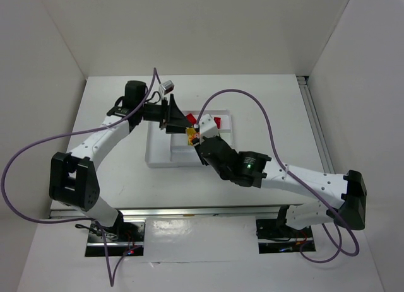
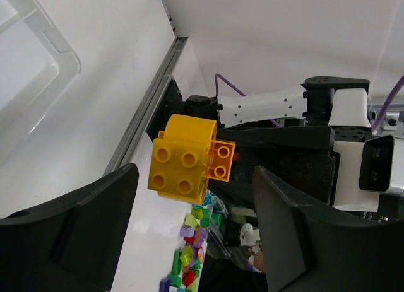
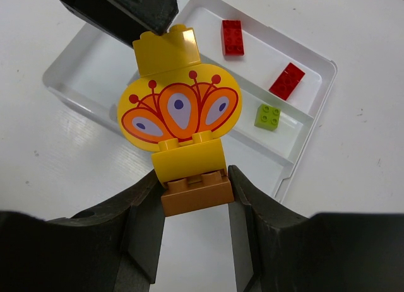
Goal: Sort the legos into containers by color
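1. Spanning the middle of the table (image 1: 120, 178), the compartmented tray (image 1: 151, 161) lay under both wrists. In the top view the arms hid part of it.
2. The left gripper (image 2: 194, 172) stood wide open with nothing held. Its jaws flanked the top of the stack, and whether a finger touched it could not be told.
3. The right gripper (image 3: 196, 185) was clamped on the orange brick (image 3: 196, 200) at the base of a mixed stack (image 3: 180, 109), which it held in the air above the tray.
4. The stack ran from orange through yellow pieces, one printed with a fan, to a yellow brick (image 3: 167, 49) at the far end.
5. I judged the step in hand to be splitting this stack by colour. The next move would call for the left jaws to close on the yellow end and pull while the right held firm.
6. Two red bricks (image 3: 232, 37) lay in the tray's far part, with a lime green brick (image 3: 267, 115) in the neighbouring narrow section. Whether the reds shared one compartment was unclear.
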